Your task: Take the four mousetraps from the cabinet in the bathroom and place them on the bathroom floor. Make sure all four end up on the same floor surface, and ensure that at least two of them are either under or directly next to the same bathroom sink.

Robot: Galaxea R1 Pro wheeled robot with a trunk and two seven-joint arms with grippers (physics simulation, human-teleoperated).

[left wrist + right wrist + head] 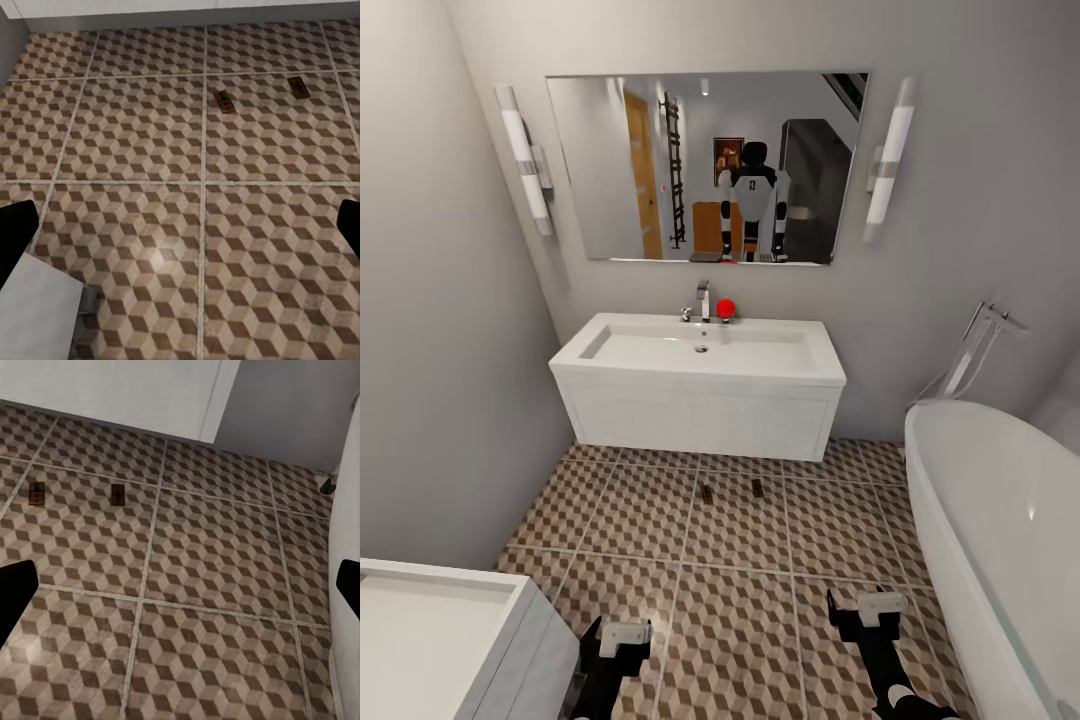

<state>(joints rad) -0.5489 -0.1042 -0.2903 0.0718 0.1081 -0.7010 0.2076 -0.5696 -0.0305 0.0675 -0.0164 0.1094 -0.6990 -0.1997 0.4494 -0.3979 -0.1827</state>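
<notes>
1. Two mousetraps (706, 493) (756, 487) lying flat on the bathroom floor (740, 600), side by side but apart, just in front of the sink (700, 385); in the left wrist view, one trap (224, 101) close beside a grout line, the other (299, 87) within the same tile; in the right wrist view, both traps (36, 494) (117, 494) on the tile row nearest the sink front.
2. Sink wall-hung, white and boxy, with a chrome tap (703, 300) and a small red round object (726, 310) on its back edge; above it a mirror (705, 165) flanked by two tube lights (525, 160).
3. Left gripper (624, 634) high over the floor, jaws spread apart with nothing between them; dark fingertips (15, 232) at the edges of the left wrist view.
4. Right gripper (880, 605) likewise high over the tiles, jaws spread and empty; dark fingertips (15, 592) at the edges of its wrist view.
5. White bathtub (1000, 520) along the right side; white unit (450, 630) at the near left corner.
</notes>
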